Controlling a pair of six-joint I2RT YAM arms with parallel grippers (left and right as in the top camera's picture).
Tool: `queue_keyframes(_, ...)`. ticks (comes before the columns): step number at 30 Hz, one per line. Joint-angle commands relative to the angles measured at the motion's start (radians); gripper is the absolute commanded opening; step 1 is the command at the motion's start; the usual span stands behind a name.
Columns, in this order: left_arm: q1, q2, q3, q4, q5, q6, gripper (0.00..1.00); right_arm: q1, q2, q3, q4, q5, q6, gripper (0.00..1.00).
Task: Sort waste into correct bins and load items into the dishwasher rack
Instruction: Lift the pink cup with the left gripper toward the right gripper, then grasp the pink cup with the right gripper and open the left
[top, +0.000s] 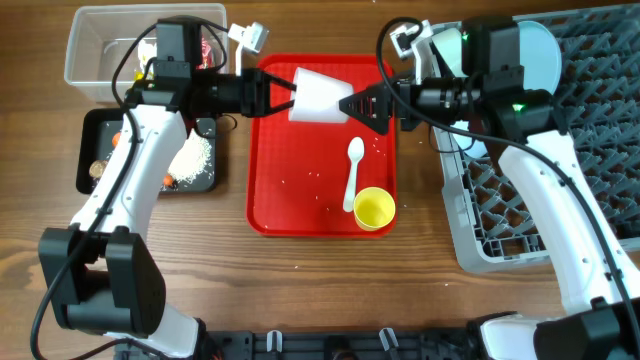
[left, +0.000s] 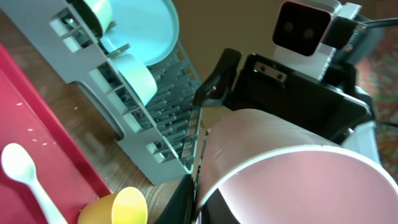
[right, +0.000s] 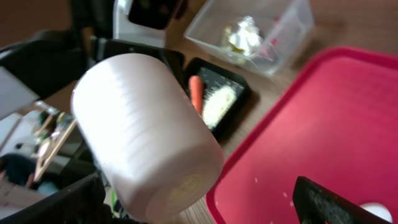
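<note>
White cup in left tool; red tray below

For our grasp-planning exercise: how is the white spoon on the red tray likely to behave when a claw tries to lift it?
The white spoon looks thin and small, so it is probably light and stiff. It lies flat on the red tray, so a claw may struggle to get under it. Its smooth-looking surface might let it slide when pushed.

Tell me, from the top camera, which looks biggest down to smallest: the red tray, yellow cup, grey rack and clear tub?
1. grey rack, even cut off by the picture's edge
2. red tray
3. clear tub, partly covered
4. yellow cup
</note>
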Motion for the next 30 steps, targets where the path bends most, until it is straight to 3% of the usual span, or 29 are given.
queue_keyframes(1,0.01,0.008,0.008,0.022,0.143,0.035,0.04,-0.018,0.033,-0.005,0.044,-0.178,-0.07,1.0)
queue_keyframes(7,0.005,0.008,0.008,0.025,0.173,0.034,0.04,-0.015,0.069,-0.005,0.131,-0.344,-0.068,1.0)
queue_keyframes(17,0.0,0.008,0.008,0.047,0.175,0.031,0.04,0.003,0.074,-0.005,0.135,-0.356,-0.061,0.98)
queue_keyframes(22,-0.004,0.008,0.008,0.06,0.17,0.031,0.04,0.059,0.074,-0.005,0.198,-0.353,-0.05,0.93)
queue_keyframes(30,-0.016,0.008,0.008,0.063,0.144,0.031,0.04,0.113,0.074,-0.005,0.246,-0.257,0.027,0.89)
